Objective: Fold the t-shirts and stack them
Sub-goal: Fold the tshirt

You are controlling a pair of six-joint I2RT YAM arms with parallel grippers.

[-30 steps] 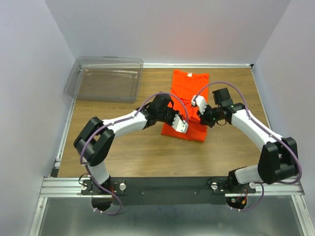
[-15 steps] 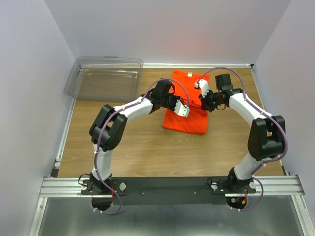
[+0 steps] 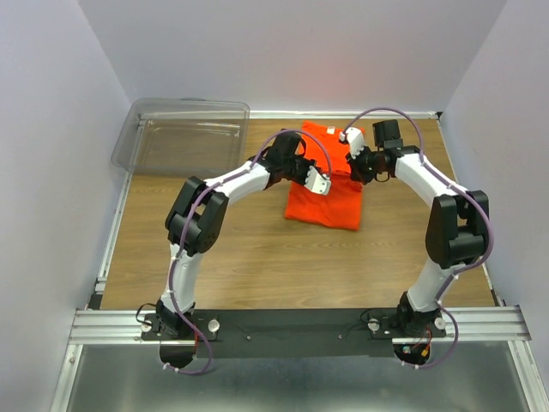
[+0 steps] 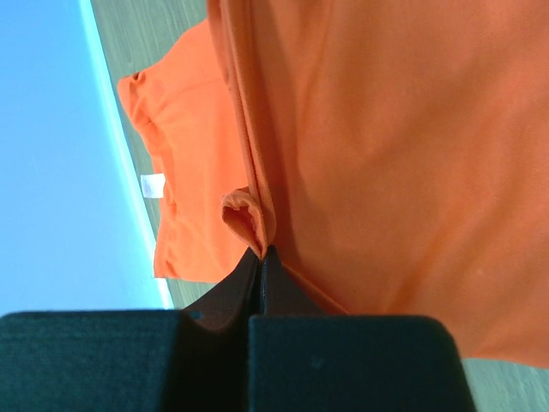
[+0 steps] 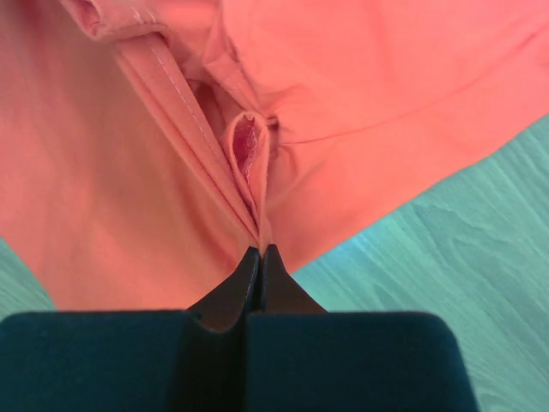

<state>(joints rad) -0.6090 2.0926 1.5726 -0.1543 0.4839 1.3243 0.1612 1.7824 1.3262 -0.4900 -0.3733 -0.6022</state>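
Observation:
One bright orange t-shirt [image 3: 324, 204] lies on the wooden table, partly folded, its top end near the far edge. My left gripper [image 3: 302, 169] is shut on a pinch of fabric at its left side, and the left wrist view shows this gripper [image 4: 262, 251] closed on a bunched fold of the t-shirt [image 4: 386, 154], with the white neck tag [image 4: 153, 184] beyond. My right gripper [image 3: 359, 160] is shut on the shirt's right side. In its own wrist view this gripper [image 5: 260, 249] clamps a gathered seam of the t-shirt [image 5: 129, 189].
A transparent plastic bin [image 3: 184, 137] stands at the far left corner of the table [image 3: 232, 249]. Pale walls close in the left, far and right sides. Both arm bases sit on the black rail at the near edge.
Both grippers have moved toward the far edge, carrying the pinched fabric with them. The shirt's near edge has drawn farther from the arm bases and the garment looks shorter.

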